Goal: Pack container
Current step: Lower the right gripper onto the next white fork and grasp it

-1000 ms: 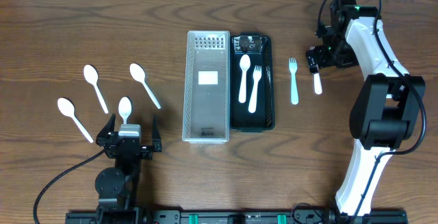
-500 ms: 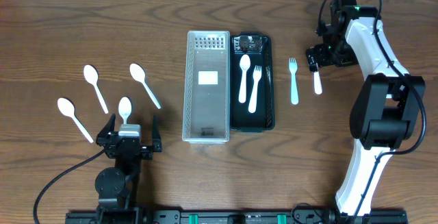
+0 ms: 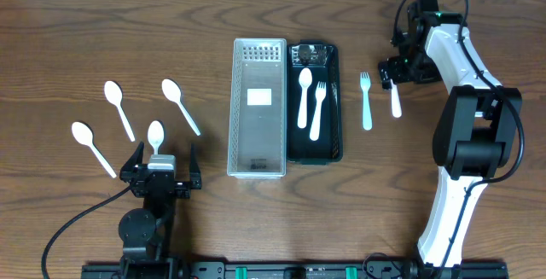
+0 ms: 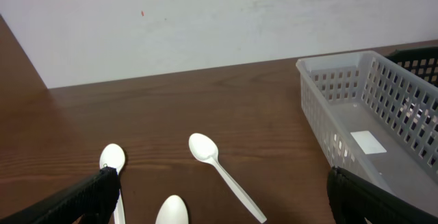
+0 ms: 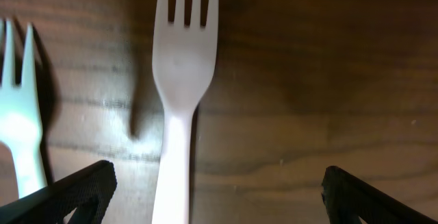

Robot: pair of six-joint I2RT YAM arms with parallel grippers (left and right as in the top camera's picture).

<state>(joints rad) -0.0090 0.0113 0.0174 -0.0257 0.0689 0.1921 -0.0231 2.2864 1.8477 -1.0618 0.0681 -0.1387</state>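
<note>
Right claw [image 5: 215, 186] wide open, empty, directly over the loose fork [image 5: 179, 73] on the counter [image 5: 308, 80]; handle sits off-centre btw the fingers [image 5: 75, 193], so IMO nudge sideways to centre it, then drop straight and pinch mid-handle, not the tines. 2nd fork [image 5: 17, 121] is just beside, so keep the near finger off it. Drop-off looks like the black tray [image 3: 335, 130], well apart; left claw [image 3: 166, 155] idle, also wide.

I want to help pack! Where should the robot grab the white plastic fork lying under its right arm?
Grip the white plastic fork by its narrow straight handle, below the tines. It lies flat, so the open right tool should come straight down, one finger on each long side.
</note>
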